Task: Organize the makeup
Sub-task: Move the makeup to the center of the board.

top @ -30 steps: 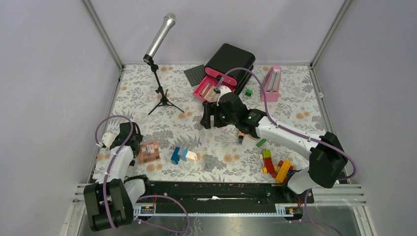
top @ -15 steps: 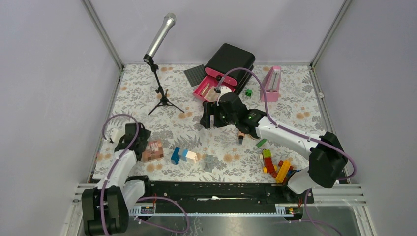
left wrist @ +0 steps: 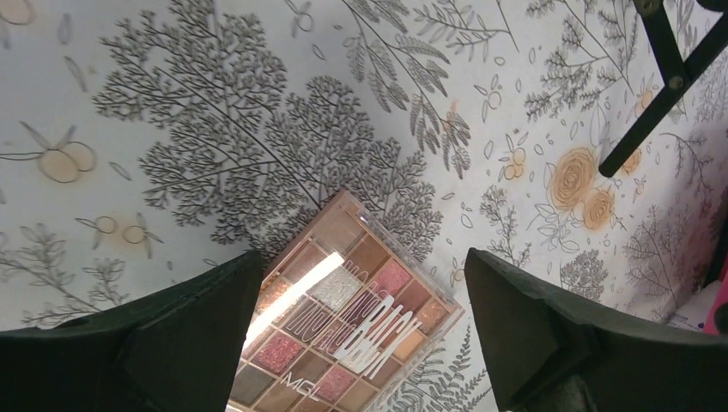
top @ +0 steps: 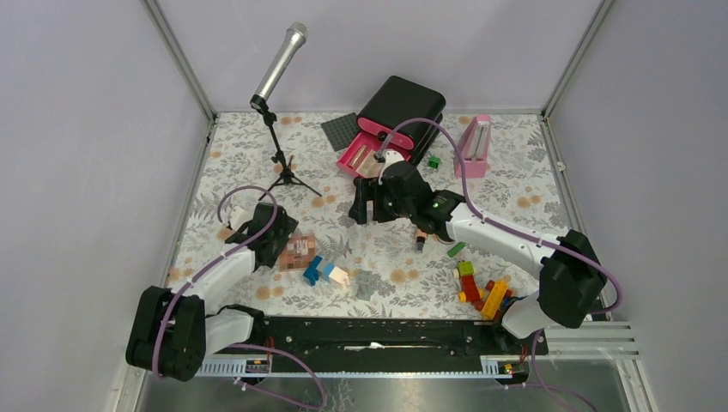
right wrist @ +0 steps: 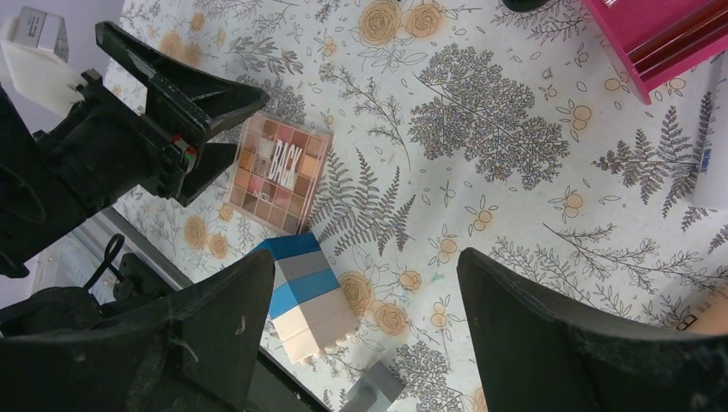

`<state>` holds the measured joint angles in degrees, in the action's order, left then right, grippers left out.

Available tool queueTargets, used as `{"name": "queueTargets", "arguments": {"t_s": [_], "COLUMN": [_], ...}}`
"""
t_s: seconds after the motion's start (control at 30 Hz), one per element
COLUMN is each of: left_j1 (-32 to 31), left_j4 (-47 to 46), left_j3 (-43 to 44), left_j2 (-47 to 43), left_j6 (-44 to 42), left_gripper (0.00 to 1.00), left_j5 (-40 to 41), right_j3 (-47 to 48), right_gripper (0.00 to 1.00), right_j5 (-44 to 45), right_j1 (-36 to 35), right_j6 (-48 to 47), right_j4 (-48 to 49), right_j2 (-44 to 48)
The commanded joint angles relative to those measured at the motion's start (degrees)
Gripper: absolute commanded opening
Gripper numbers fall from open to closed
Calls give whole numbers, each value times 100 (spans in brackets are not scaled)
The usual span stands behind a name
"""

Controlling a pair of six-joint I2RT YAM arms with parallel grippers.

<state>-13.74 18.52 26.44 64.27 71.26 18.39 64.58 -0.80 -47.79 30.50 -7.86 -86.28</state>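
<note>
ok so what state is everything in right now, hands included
left hand, open, nothing gripped
right hand, open, empty
brown palette, flat on the table, face up, at the left hand's fingertips
black case, lid open
microphone stand, upright
pink metronome, upright

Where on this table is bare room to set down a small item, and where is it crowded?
Free: the cloth left of the microphone stand; also the patch between the pink metronome and the right arm. Crowded: around the palette and blue bricks, the brick pile, and the pink case.
</note>
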Motion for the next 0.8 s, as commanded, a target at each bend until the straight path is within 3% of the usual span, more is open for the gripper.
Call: {"name": "queueTargets", "arguments": {"t_s": [0.0, 0.23, 0.47, 0.77], "left_j1": [-186, -191, -191, -191], "left_j4": [451, 590, 524, 643], "left_j3": [-41, 169, 96, -161], "left_j2": [352, 187, -24, -602], "left_j6": [244, -846, -1498, -1622], "left_gripper": [99, 99, 99, 98], "left_j5": [-441, -163, -248, -326], "right_j3": [257, 572, 934, 1826], "right_gripper": [85, 85, 85, 74], "right_j5": [-111, -1217, -974, -996], "right_j1": [-4, -57, -354, -352], "right_j6": [-237, -815, -414, 266], "right_j4": [-40, -557, -485, -103], "right_j2": [-57, -389, -1279, -2727]}}
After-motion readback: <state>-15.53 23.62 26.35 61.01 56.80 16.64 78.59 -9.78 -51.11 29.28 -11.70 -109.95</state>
